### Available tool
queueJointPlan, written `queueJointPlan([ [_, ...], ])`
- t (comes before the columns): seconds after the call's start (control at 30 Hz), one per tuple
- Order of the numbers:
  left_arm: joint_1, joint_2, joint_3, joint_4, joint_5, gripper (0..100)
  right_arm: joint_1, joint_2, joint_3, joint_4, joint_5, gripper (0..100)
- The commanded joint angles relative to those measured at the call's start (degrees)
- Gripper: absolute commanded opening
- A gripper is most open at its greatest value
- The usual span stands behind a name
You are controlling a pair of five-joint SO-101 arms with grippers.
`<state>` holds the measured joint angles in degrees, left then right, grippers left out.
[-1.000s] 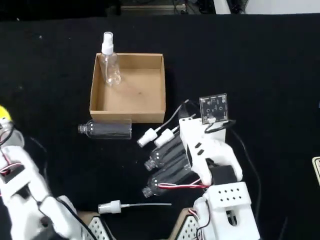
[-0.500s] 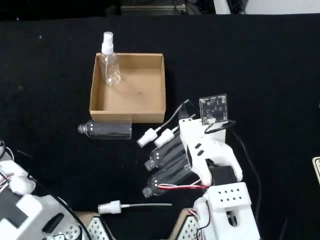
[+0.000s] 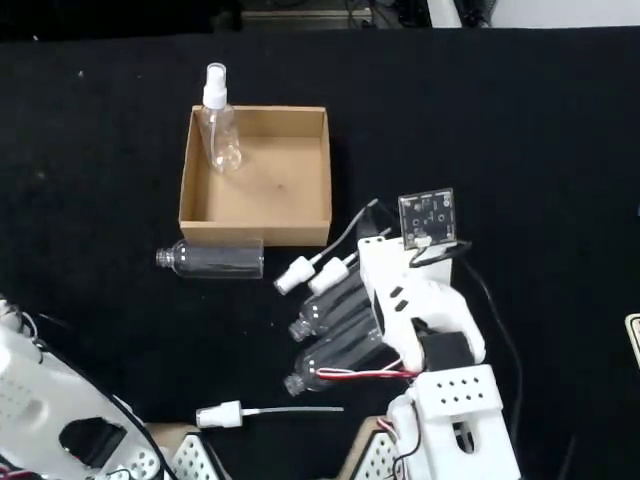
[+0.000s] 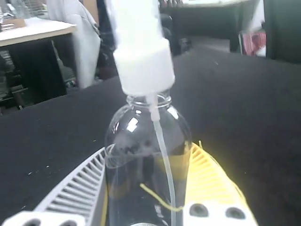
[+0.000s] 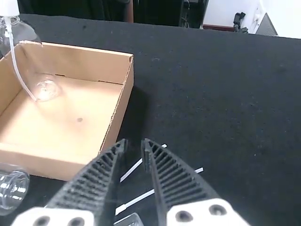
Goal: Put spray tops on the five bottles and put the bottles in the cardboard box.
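My left gripper is shut on a clear bottle that carries a white spray top; the left arm sits at the table's near left corner. The cardboard box holds one capped bottle leaning in its far left corner. An uncapped bottle lies just in front of the box. Two more uncapped bottles lie beside my right arm. My right gripper hovers near the box's front right corner, open by a narrow gap and holding nothing.
Two loose spray tops lie between the box and the right arm. A third spray top with a long tube lies near the front edge. Black cloth covers the table, with free room on the right and far side.
The left arm has swung down towards the near left corner of the high view. The right arm, box, bottles and loose tops have not moved.
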<state>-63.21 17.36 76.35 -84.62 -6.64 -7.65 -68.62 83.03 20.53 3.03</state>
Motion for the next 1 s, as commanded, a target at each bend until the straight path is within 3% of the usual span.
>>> queueJointPlan([
  [0.0, -0.92, 4.75, -2.51, -8.26, 1.85, 3, 0.26, -1.98, -0.31, -1.76, -0.09, 3.2],
  [0.17, -0.84, 6.95, -2.51, -10.64, 1.85, 5, 0.26, -1.98, -0.22, -1.76, -0.09, 3.2],
  [0.33, -1.01, 6.95, -2.51, -10.64, 2.11, 18, 0.26, -1.98, -0.22, -1.76, -0.09, 3.2],
  [0.57, -0.92, 6.95, -2.33, -10.64, 1.93, 19, 0.26, -1.98, -0.13, -1.76, -0.09, 3.2],
  [0.73, -1.1, 6.95, -2.15, -10.64, 2.2, 30, 0.26, -1.98, -0.13, -1.76, -0.09, 3.2],
  [0.97, -1.01, 6.86, -2.51, -10.81, 1.85, 30, 0.26, -1.98, -0.13, -1.76, -0.09, 3.2],
])
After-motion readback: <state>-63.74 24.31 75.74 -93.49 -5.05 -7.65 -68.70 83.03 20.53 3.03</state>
